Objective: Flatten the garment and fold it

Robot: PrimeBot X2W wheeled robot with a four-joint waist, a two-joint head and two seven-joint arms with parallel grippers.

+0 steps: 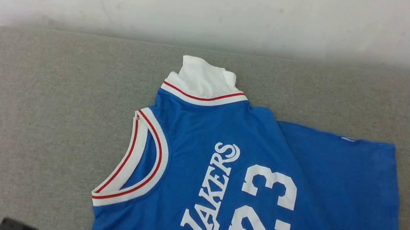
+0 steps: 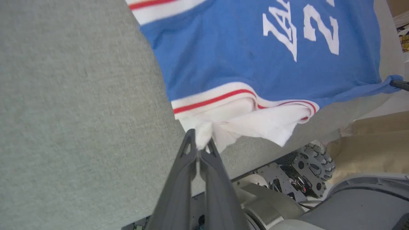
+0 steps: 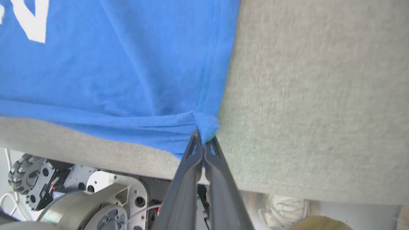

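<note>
The garment (image 1: 252,182), a bright blue jersey with white lettering, a white number and red-and-white trim, lies on the grey padded table (image 1: 42,103), its far white sleeve sticking out at the top. In the left wrist view my left gripper (image 2: 200,142) is shut on a pinch of the near white sleeve (image 2: 255,123) near the table's front edge. In the right wrist view my right gripper (image 3: 203,139) is shut on a bunched blue hem corner (image 3: 207,126) of the garment (image 3: 111,70). The garment's near edge stays a little short of the table front.
A pale wall (image 1: 224,4) stands behind the table. Below the table's front edge the robot's base with its wheels (image 3: 22,175) shows. A person's white shoe (image 3: 284,207) is on the floor to the right. A dark part (image 1: 18,227) shows at the head view's bottom left.
</note>
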